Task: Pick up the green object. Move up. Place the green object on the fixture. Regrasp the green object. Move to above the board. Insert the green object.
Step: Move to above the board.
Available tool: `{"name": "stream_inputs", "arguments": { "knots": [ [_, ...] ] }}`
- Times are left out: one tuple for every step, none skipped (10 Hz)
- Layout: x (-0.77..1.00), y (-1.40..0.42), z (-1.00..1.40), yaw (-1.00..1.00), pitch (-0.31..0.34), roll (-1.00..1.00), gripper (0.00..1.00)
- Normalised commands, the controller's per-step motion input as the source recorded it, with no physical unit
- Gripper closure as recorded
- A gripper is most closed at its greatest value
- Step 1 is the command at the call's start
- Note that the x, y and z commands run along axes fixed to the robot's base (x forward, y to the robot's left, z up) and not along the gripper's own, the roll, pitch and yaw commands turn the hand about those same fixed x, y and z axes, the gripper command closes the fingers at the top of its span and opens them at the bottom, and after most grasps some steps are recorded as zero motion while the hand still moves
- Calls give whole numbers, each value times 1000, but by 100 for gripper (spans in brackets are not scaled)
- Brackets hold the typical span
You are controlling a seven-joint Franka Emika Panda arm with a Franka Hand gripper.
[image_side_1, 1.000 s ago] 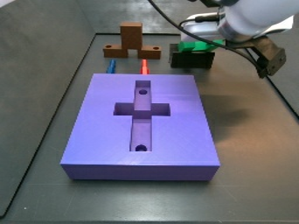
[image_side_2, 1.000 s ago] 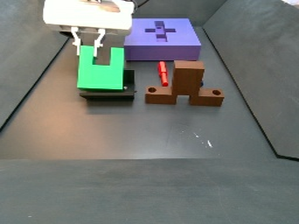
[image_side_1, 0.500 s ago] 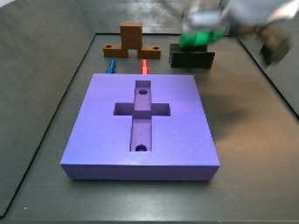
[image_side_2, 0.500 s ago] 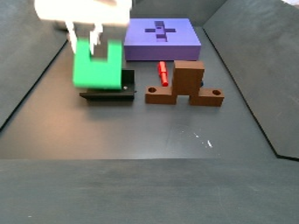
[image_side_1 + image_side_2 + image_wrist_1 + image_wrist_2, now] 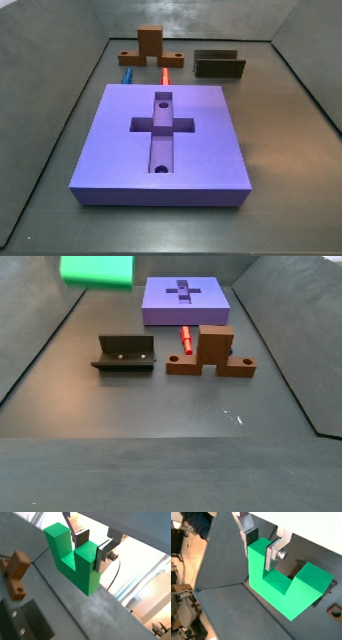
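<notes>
In both wrist views my gripper (image 5: 93,544) (image 5: 261,544) is shut on one upright leg of the green object (image 5: 70,557) (image 5: 281,587), a bright green U-shaped block. Its silver fingers (image 5: 103,554) press the leg from both sides. In a side view only the lower part of the green object (image 5: 98,268) shows at the upper edge, high above the floor; the gripper itself is out of frame there. The fixture (image 5: 221,64) (image 5: 123,353) stands on the floor with nothing in it. The purple board (image 5: 163,140) (image 5: 187,298) lies flat with its cross-shaped recess bare.
A brown stepped block (image 5: 150,45) (image 5: 211,354) (image 5: 15,572) stands beside the fixture. A thin red rod (image 5: 166,74) (image 5: 186,338) lies between it and the board, with a blue piece (image 5: 126,74) alongside. Sloped dark walls border the floor.
The gripper has risen with the green object off the fixture. It has left one side view entirely and nearly left the other. The fixture now stands bare.
</notes>
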Motion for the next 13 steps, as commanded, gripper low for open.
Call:
{"name": "stream_inputs", "arguments": {
  "knots": [
    [-4, -19, 728, 13, 87, 3, 100],
    [22, -19, 381, 27, 100, -7, 100],
    [-1294, -1400, 275, -138, 121, -1000, 100],
    [-1307, -1400, 251, -134, 116, -1000, 100],
    [-1400, -1358, 250, -119, 83, -1000, 100],
    [-1400, -1332, 224, -113, 84, -1000, 100],
    [-1400, -1342, 239, -106, 97, -1000, 100],
    [-1400, -1335, 234, -102, 103, -1000, 100],
    [-608, -526, 90, -84, 102, -1000, 100],
    [-272, -195, 25, -76, 113, -1000, 100],
    [-113, -92, 21, -69, 116, -1000, 100],
    [-108, -78, 22, -63, 104, -1000, 100],
    [-97, 12, -3, -36, 60, -920, 100]
  ]
}}
